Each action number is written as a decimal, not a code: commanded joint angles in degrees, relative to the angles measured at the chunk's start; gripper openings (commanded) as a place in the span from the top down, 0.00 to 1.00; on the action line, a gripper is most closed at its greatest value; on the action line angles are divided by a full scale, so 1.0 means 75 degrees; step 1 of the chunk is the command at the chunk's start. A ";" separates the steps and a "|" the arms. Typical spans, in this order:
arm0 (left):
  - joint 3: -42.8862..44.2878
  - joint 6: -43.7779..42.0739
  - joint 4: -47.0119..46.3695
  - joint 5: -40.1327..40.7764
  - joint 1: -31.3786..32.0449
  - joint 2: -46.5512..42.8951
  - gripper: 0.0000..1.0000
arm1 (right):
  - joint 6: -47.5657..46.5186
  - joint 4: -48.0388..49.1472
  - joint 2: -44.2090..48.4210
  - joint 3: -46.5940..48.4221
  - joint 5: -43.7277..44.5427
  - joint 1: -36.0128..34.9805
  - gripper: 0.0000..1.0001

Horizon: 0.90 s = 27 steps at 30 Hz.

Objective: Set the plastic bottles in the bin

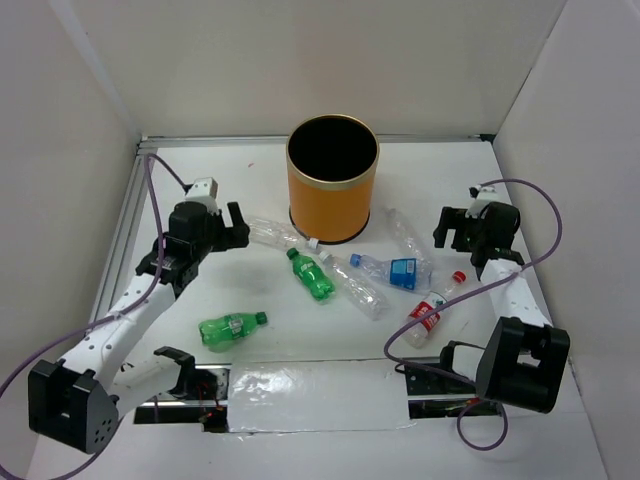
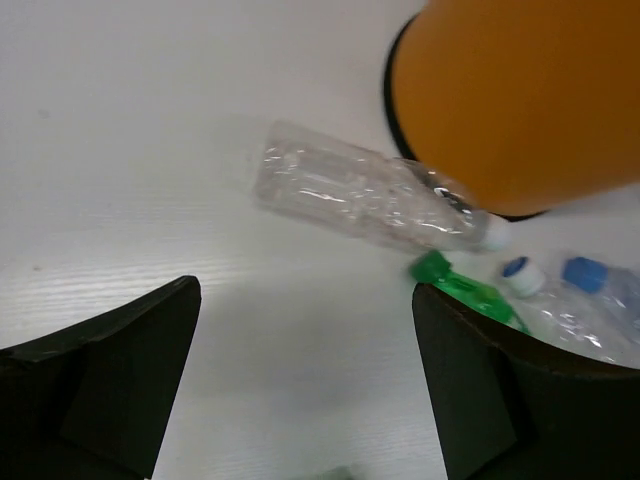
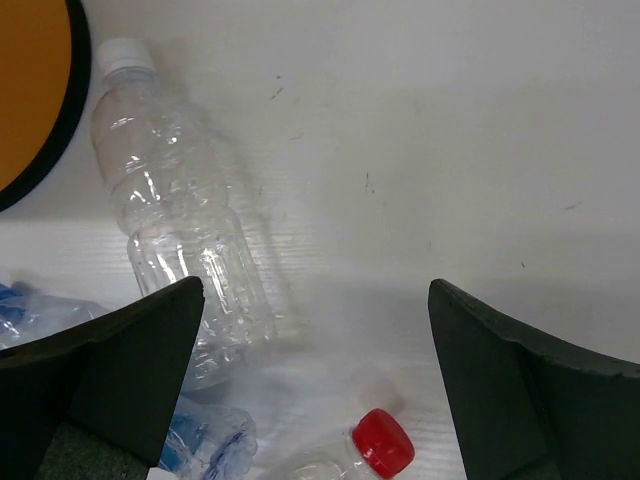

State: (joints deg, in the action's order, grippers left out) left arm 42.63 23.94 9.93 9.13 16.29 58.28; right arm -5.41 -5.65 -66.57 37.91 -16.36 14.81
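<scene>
The orange bin (image 1: 331,205) stands upright at the back centre, its black inside showing. Several plastic bottles lie on the table in front of it. A clear one (image 1: 272,233) rests by the bin's left foot, just right of my open left gripper (image 1: 236,225). In the left wrist view that bottle (image 2: 370,200) lies ahead of the empty gripper (image 2: 305,330). My right gripper (image 1: 455,232) is open and empty, right of another clear bottle (image 1: 405,232). The right wrist view shows this bottle (image 3: 180,230) left of the gripper (image 3: 315,300) and a red cap (image 3: 383,442) below.
Two green bottles (image 1: 311,274) (image 1: 230,328), a clear one (image 1: 355,288), a blue-labelled one (image 1: 392,270) and a red-labelled one (image 1: 432,310) are scattered mid-table. White walls close in three sides. A foil-like strip (image 1: 315,398) lies between the arm bases.
</scene>
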 commanded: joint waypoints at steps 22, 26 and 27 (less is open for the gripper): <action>0.2367 -0.0450 0.3292 0.0483 0.2970 0.2120 0.00 | -0.2021 -0.1730 -0.3204 0.3861 -0.1440 -0.1375 0.00; 0.2192 -0.0076 0.3480 0.0821 0.3217 0.2202 0.00 | -0.2021 -0.2059 -0.4353 0.4191 -0.1054 -0.1739 0.00; 0.2191 0.0249 0.3480 0.0904 0.3218 0.2202 0.00 | -0.2114 -0.1990 -0.4355 0.4191 -0.0960 -0.1740 0.00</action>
State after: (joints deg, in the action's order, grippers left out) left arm 58.72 21.87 33.65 11.94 40.05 74.96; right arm -19.64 -15.59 -96.97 68.47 -26.02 2.85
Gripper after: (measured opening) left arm 0.995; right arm 0.999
